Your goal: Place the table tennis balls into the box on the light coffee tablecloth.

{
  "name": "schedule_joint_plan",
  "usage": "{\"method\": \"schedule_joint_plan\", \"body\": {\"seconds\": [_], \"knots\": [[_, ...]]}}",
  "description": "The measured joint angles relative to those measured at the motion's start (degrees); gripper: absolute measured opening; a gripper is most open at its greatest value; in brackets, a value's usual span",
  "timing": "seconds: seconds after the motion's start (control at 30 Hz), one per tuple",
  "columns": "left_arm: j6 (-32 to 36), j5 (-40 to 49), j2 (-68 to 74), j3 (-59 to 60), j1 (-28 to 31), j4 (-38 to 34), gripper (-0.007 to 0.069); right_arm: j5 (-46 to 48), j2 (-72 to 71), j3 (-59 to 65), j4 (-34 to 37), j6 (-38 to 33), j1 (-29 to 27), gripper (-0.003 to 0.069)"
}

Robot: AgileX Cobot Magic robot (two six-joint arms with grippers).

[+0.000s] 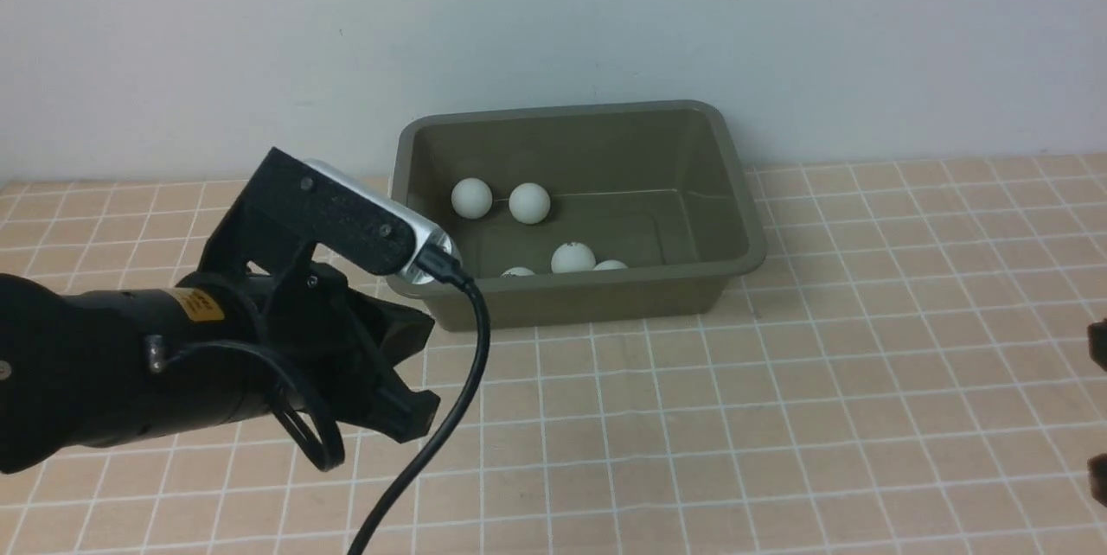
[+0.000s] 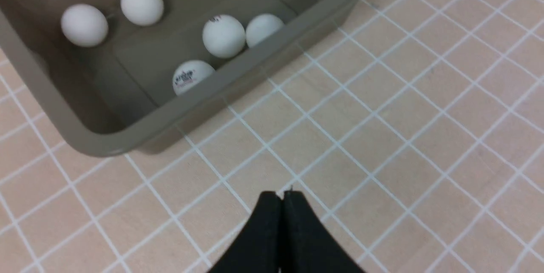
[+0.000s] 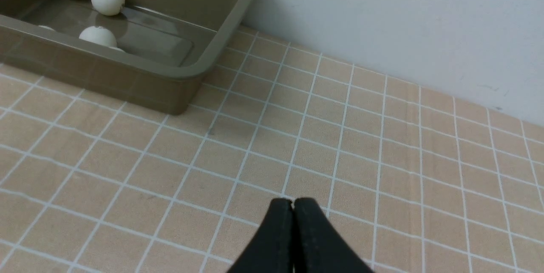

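The box (image 1: 744, 218) sat upper centre of the front view, back rim close to the wall (image 1: 553, 28), on the light coffee tablecloth (image 1: 778, 417). All five table tennis balls (image 2: 224, 36) lay inside: two near the far-left corner, three along the near wall, partly hidden by the front rim in the front view. In the left wrist view one of them showed printed lettering.

Left gripper (image 2: 282, 198) was lower left in the front view, just short of the box's near-left corner, w/ its wrist camera housing overlapping that corner in the pic. Jaws clenched together, nothing between them, tips above bare cloth. Cable (image 1: 450, 434) hung from the camera down to the bottom edge.

Right gripper (image 3: 292, 205) was also clenched, holding nothing, over bare cloth well apart from the box's right end; only slivers showed at the front view's right edge.

Cloth lay open across the centre, right & bottom of the front view, btw. the box & both grippers.
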Motion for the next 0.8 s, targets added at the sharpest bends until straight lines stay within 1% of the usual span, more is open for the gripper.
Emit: {"method": "schedule_joint_plan", "body": {"seconds": [0.17, 0.27, 0.37, 0.5, 0.63, 0.67, 0.8], "knots": [[0.94, 0.05, 0.97, 0.00, 0.00, 0.09, -0.0069, 0.00, 0.00, 0.00, 0.00, 0.00, 0.00, -0.0019], [4.11, -0.06, 0.30, 0.22, 0.30, 1.30, -0.0069, 0.02, 0.00, 0.00, 0.00, 0.00, 0.00, -0.0019], [5.91, -2.26, -2.69, 2.49, 1.84, 2.13, -0.0069, 0.15, 0.00, 0.00, 0.00, 0.00, 0.00, -0.0019], [6.17, -8.41, -10.37, 8.75, 6.09, 1.57, -0.0069, 0.32, 0.00, 0.00, 0.00, 0.00, 0.00, -0.0019], [6.17, -16.14, -21.80, 18.86, 13.90, -3.05, -0.0069, 0.42, 0.00, 0.00, 0.00, 0.00, 0.00, -0.0019], [6.17, -16.45, -22.92, 19.32, 14.63, -3.32, -0.0069, 0.42, 0.00, 0.00, 0.00, 0.00, 0.00, -0.0019], [7.00, -22.10, -35.16, 28.63, 20.53, -8.43, -0.0069, 0.53, 0.00, 0.00, 0.00, 0.00, 0.00, -0.0019]]}}
